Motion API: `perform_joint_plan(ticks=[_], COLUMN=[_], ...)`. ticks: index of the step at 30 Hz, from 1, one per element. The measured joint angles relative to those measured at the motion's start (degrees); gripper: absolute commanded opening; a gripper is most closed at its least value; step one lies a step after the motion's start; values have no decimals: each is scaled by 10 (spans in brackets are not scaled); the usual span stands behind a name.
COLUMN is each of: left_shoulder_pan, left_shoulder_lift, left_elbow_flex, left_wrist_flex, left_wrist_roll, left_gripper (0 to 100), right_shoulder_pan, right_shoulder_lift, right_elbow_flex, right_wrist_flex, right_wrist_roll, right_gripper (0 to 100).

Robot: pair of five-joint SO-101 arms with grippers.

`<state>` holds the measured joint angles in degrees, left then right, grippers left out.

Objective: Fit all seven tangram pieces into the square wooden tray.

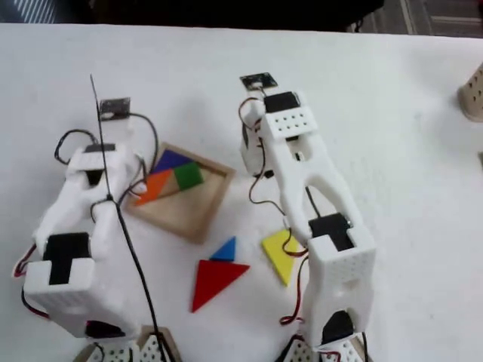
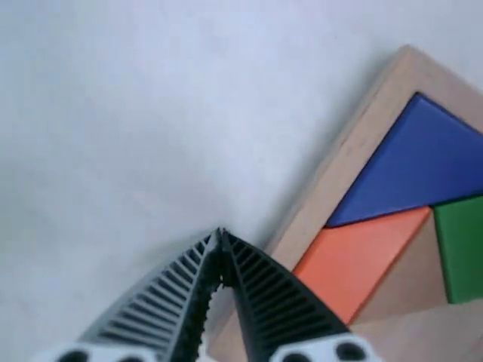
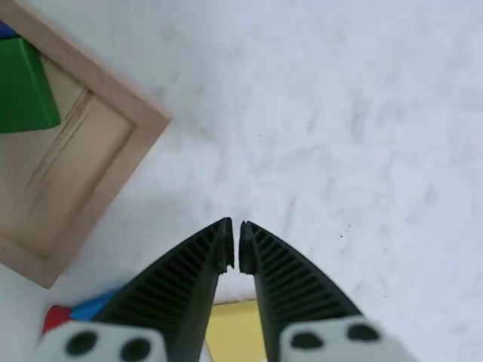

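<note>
The square wooden tray (image 1: 202, 213) lies turned like a diamond between the arms. It holds a blue triangle (image 1: 172, 160), an orange piece (image 1: 155, 186) and a green piece (image 1: 189, 175). On the table nearer the arm bases lie a small blue triangle (image 1: 225, 250), a red triangle (image 1: 215, 280) and a yellow piece (image 1: 278, 255). My left gripper (image 2: 220, 238) is shut with nothing in it, just outside the tray rim (image 2: 362, 143), beside the orange piece (image 2: 358, 260). My right gripper (image 3: 234, 228) is shut and empty over bare table past the tray's corner (image 3: 143, 124); the yellow piece (image 3: 238, 332) shows behind its fingers.
The white table spreads wide beyond and to the right of the tray. A beige perforated object (image 1: 472, 94) stands at the far right edge. Loose cables hang around both arms, and a thin black rod (image 1: 113, 196) crosses over the left arm.
</note>
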<state>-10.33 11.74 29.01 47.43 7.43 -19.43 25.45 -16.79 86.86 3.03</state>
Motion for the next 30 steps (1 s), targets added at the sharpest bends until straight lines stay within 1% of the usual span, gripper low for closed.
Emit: perform_joint_plan(ticks=[4,8,12,21,25,30], left_shoulder_pan=[3,26,33,36,62,81], left_shoulder_lift=[-2,-2,-2,-3,-22,-68], left_elbow_flex=[-1,-1,-1,1,25,86], left_wrist_flex=[19,46,55,55,55,11], left_wrist_roll=[0,0,0,0,0,0], left_gripper=[24,24,24,24,24,24], right_shoulder_pan=[0,0,0,0,0,0], right_shoulder_lift=[0,0,0,0,0,0], right_elbow_flex=[0,0,0,0,0,0], right_wrist_flex=[0,0,0,0,-6,-6], right_wrist_roll=[0,0,0,0,0,0], right_gripper=[17,17,17,17,17,17])
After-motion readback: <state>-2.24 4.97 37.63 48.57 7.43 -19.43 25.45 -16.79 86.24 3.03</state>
